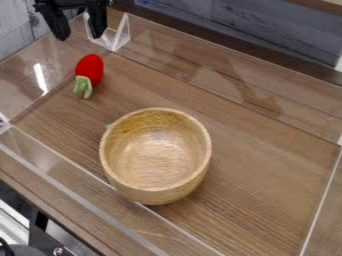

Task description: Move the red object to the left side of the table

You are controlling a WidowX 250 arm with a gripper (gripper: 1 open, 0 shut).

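Observation:
The red object (88,70), a small bright-red soft toy with a light green stem at its lower end, lies on the brown wood-grain table (254,140) near the far left corner. My gripper (76,27) hangs above and a little behind it at the top left of the camera view. Its two dark fingers are spread open with nothing between them, and they are apart from the toy.
A round light wooden bowl (156,155) stands near the front middle of the table. Clear acrylic walls (40,165) edge the tabletop, with a small clear bracket (118,35) at the far left behind the toy.

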